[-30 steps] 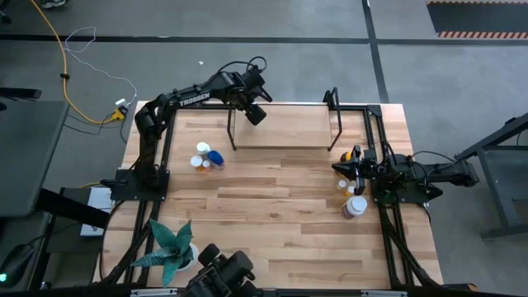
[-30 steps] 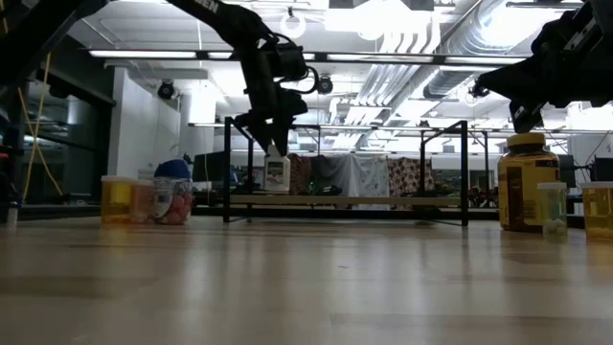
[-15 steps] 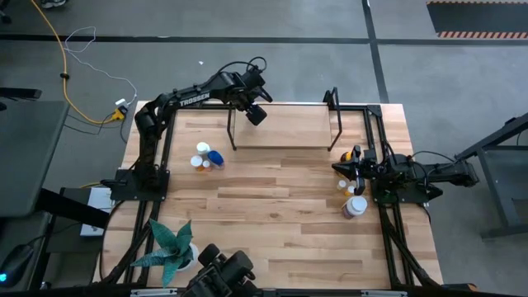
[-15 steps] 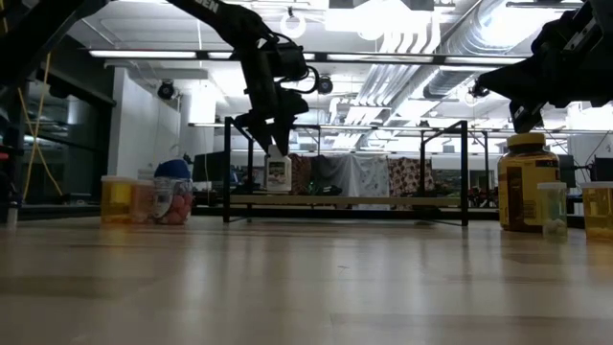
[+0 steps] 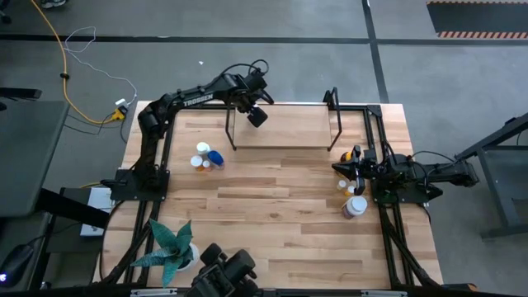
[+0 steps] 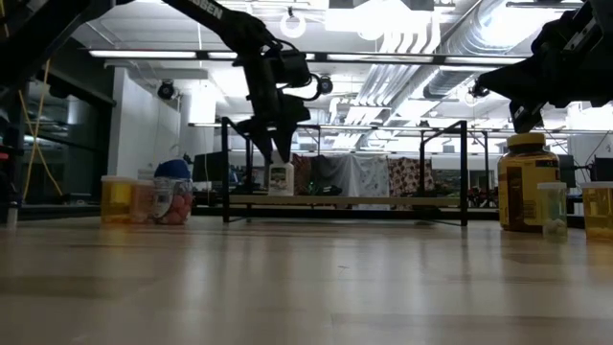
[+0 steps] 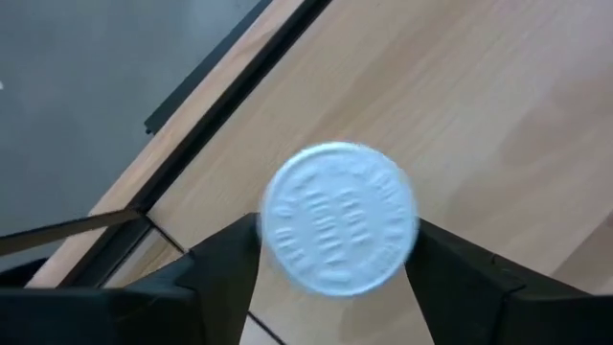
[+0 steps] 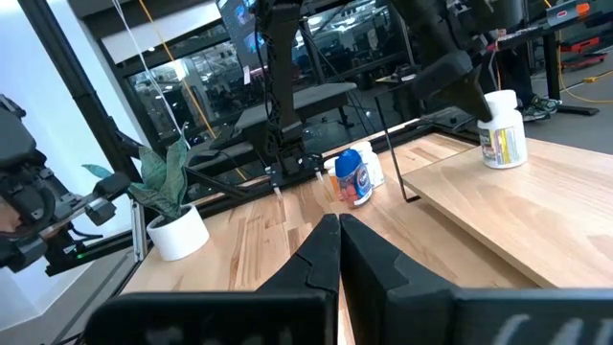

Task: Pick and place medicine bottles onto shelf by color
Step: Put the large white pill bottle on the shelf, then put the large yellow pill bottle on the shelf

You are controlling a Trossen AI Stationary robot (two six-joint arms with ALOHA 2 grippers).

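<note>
Overhead, we lose the white bottle entirely: the left gripper (image 5: pixel 257 115) covers it at the left end of the shelf (image 5: pixel 289 128), near the back edge. Its own wrist camera fills the gap, looking straight down on the bottle's round white cap (image 7: pixel 339 218), slightly blurred, with a dark finger (image 7: pixel 230 264) on either side; the fingers stand spread, and a narrow sliver of wood shows between cap and finger on at least one side, so we cannot call it a grip. From table height we see the white bottle (image 6: pixel 281 179) standing upright on the shelf board (image 6: pixel 383 200), the left gripper (image 6: pixel 278 144) just above it, fingertips down around its top.

The right gripper (image 5: pixel 340 167) waits at the table's right edge, and its wrist view shows the two fingers (image 8: pixel 330 251) pressed together on nothing. That same view catches the white bottle (image 8: pixel 502 129) on the shelf from the side, label partly legible as colour only, and a blue-capped bottle (image 8: pixel 353 178) farther off beside a potted plant (image 8: pixel 172 206).

Left of the shelf on the table sits a small cluster of bottles (image 5: pixel 207 157); the low view turns them into a yellow jar (image 6: pixel 118 199) with others overlapping behind it. By the right arm, an amber bottle (image 6: pixel 526 182) is half hidden overhead.
</note>
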